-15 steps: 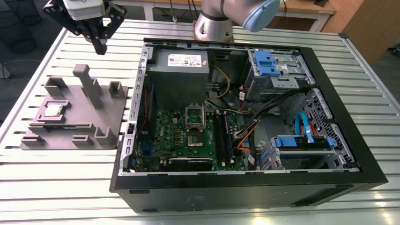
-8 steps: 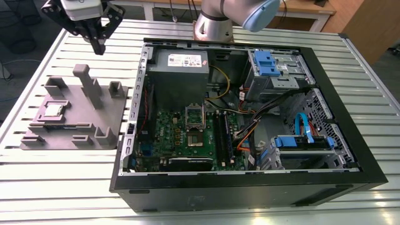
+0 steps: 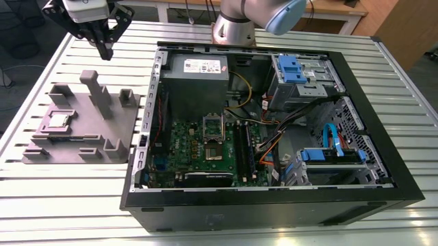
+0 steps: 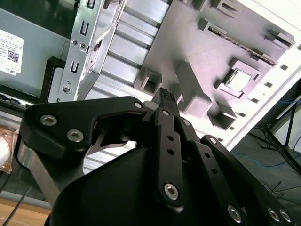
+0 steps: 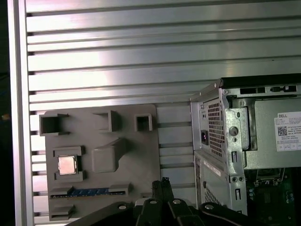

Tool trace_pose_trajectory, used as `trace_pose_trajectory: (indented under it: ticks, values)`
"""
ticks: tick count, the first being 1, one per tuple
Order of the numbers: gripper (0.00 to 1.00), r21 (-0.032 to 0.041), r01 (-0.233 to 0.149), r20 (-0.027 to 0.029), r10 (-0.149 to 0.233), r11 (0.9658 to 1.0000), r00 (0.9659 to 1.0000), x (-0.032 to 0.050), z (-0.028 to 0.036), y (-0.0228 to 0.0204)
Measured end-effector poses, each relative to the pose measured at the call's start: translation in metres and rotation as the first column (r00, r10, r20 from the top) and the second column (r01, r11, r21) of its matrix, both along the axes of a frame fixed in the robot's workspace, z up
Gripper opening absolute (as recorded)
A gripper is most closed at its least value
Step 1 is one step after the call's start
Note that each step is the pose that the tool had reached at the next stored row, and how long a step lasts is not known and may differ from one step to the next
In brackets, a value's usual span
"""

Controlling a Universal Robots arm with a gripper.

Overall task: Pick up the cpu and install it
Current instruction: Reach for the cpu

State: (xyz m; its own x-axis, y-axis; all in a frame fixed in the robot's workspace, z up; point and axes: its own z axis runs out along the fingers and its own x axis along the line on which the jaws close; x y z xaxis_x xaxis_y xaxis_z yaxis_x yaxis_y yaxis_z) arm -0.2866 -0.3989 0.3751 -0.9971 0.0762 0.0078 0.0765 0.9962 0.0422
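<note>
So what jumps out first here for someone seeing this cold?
The open computer case takes up most of the slatted table, with its green motherboard exposed. At the exterior view's left sits the grey fixture, with the shiny cpu seated in one of its pockets. The gripper hangs shut and empty above the table near the fixture, apart from the cpu.

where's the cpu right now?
The cpu sits in its recess on the grey fixture, at the exterior view's left, on the slatted table beside the open computer case.
</note>
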Motion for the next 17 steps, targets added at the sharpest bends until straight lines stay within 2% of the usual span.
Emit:
trace_pose_trajectory:
  ticks: [17]
  values:
    - [0.1, 0.0001, 0.0, -0.003, 0.0, 1.0, 1.0, -0.0121, -0.0014, 0.0]
